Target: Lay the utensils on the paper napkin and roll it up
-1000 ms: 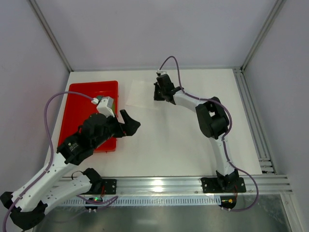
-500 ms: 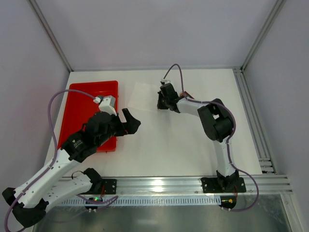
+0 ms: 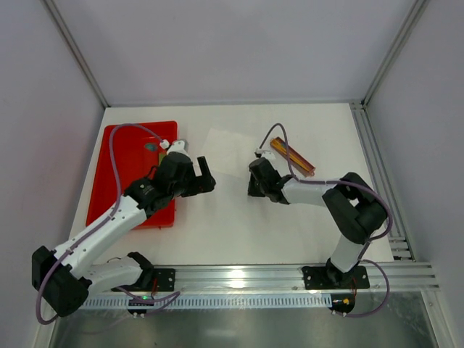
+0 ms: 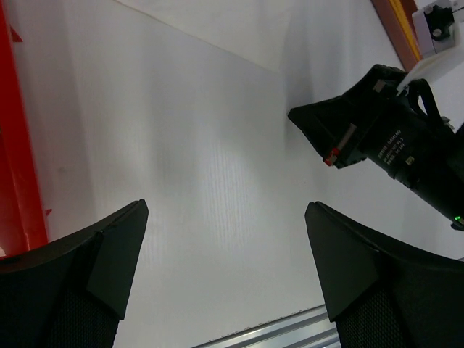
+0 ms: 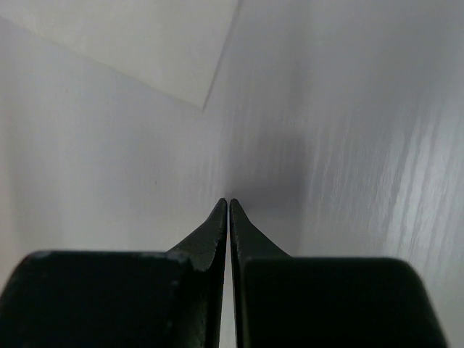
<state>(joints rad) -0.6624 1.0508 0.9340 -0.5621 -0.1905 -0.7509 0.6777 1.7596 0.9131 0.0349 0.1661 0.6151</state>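
Note:
The paper napkin (image 3: 230, 145) lies flat and white on the table; it also shows in the left wrist view (image 4: 239, 29) and the right wrist view (image 5: 145, 36). Slender orange-tan utensils (image 3: 296, 155) lie along a reddish-brown bar (image 3: 287, 156) right of the napkin; I cannot tell how many. My right gripper (image 3: 251, 187) (image 5: 229, 201) is shut and empty, its tip low on bare table just nearer than the napkin's near corner. My left gripper (image 3: 208, 175) (image 4: 226, 206) is open and empty, left of the right one and near the napkin's near-left edge.
A red tray (image 3: 123, 181) lies at the left with a small green piece (image 3: 150, 146) at its far end; its edge shows in the left wrist view (image 4: 18, 145). The aluminium rail (image 3: 290, 275) runs along the near table edge.
My right gripper has pulled back from the napkin's far right side toward the near side, uncovering the bar and utensils. My left gripper has swung right, closer to the napkin.

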